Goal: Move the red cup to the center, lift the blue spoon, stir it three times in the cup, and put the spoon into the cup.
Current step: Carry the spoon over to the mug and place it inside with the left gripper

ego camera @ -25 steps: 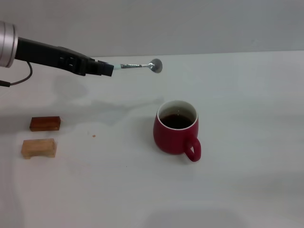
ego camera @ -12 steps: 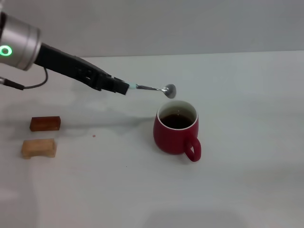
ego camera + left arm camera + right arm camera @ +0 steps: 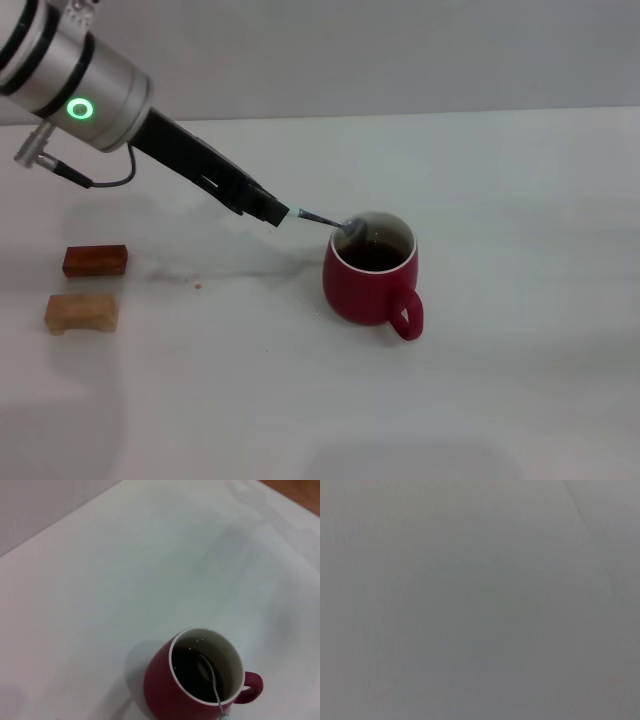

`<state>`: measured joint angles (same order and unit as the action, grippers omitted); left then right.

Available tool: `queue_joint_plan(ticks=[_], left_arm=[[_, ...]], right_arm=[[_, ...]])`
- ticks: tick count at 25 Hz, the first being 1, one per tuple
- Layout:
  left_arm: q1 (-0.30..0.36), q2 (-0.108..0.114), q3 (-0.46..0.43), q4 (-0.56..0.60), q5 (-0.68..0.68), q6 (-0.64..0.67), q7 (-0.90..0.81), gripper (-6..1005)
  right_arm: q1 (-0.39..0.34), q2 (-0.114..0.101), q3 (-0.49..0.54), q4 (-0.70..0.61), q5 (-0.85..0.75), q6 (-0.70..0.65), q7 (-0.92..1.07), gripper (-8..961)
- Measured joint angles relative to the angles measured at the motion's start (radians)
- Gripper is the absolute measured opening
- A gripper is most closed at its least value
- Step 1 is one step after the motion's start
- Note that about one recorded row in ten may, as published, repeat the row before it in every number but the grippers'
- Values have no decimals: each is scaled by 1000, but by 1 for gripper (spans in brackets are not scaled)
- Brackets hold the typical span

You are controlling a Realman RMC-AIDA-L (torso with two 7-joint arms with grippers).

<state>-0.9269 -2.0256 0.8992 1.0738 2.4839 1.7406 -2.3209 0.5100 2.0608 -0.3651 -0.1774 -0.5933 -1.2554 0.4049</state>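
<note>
Dipping blue spoon over red cup rim | left tool clamped on spoon | open tabletop around

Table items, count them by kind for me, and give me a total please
Cup: 1
Spoon: 1, held by the left gripper, bowl in the cup
Wooden blocks: 2, dark and light
Total: 4
</note>
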Motion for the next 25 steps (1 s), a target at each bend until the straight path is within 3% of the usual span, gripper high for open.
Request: queue_joint_plan(ticks=[13, 25], left_arm=[[-25, -26, 57, -20, 34, -22, 9, 144], [-33, -31, 97, -44, 35, -91, 12, 144]], right_arm=[[8, 0, 0, 4, -2, 43, -11, 389], [13, -3, 0, 13, -2, 47, -12, 390]])
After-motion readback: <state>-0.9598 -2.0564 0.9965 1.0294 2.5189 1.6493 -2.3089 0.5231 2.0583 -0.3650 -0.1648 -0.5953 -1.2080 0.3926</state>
